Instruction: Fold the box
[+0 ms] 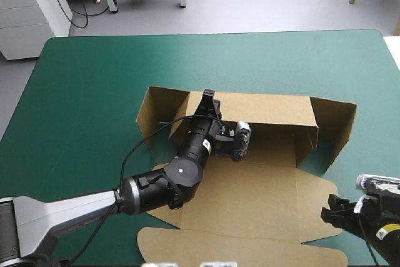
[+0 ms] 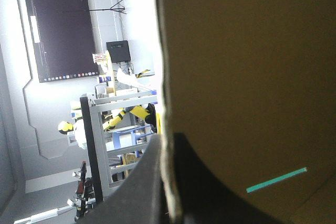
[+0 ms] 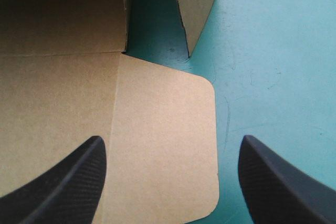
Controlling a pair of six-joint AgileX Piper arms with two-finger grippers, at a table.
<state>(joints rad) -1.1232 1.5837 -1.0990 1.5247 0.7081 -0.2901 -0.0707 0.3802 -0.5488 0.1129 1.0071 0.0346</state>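
Grey forearm (image 1: 62, 214), glossy black joints (image 1: 181, 176), black fin-shaped fingers (image 3: 273, 182)

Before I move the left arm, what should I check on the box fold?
1. Left hand clamped on far wall of the box: ok, board between its fingers.
2. Far wall upright: ok.
3. End flaps tucked in: not ok, right end flap and left end flap splay outward.
4. Right hand open and free: ok, over the rounded corner flap.
5. Right hand clear of that flap's surface: ok.
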